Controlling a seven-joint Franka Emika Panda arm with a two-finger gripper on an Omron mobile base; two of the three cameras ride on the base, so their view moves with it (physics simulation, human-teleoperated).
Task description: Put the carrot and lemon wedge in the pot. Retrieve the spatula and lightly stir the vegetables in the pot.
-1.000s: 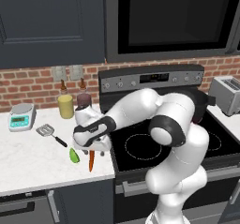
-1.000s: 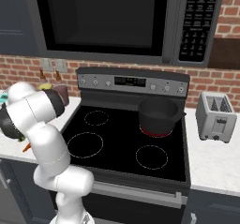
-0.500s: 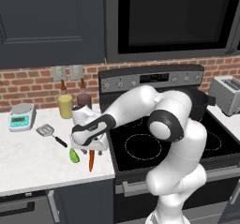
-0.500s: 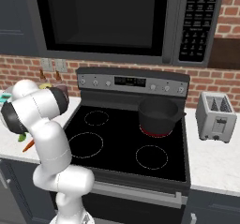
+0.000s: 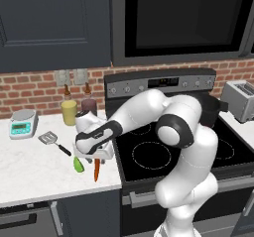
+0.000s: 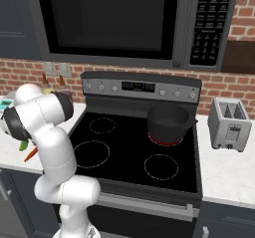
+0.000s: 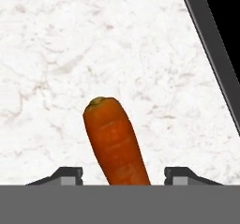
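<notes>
In the left base view the arm bends down and to the left over the white marble desk beside the stove (image 5: 163, 151). The gripper (image 5: 95, 154) hangs low over the carrot (image 5: 97, 168), which lies on the desk near its front edge with its point toward the camera. The lemon wedge (image 5: 78, 164) lies just left of the carrot. The spatula (image 5: 54, 142) rests farther left and back, head flat on the desk, well apart from the hand. A kitchen scale (image 5: 22, 122) and a yellow bottle (image 5: 69, 111) stand near the brick wall. The hand is down here, I judge, because the carrot is the first thing to go into the pot.

In the right base view the pot (image 6: 169, 123) sits on the far right burner, dark, with red under it, well apart from the desk at the left. The carrot (image 6: 31, 154) and lemon wedge (image 6: 23, 145) peek out beside the arm's elbow. A toaster (image 6: 228, 125) stands on the desk at the right.

In the hand view the carrot (image 7: 116, 142) runs up from between the two finger tips (image 7: 65, 175), its blunt top away from the camera. The jaws stand partly open on either side of it, with a gap on both sides; they are not gripping it yet.
</notes>
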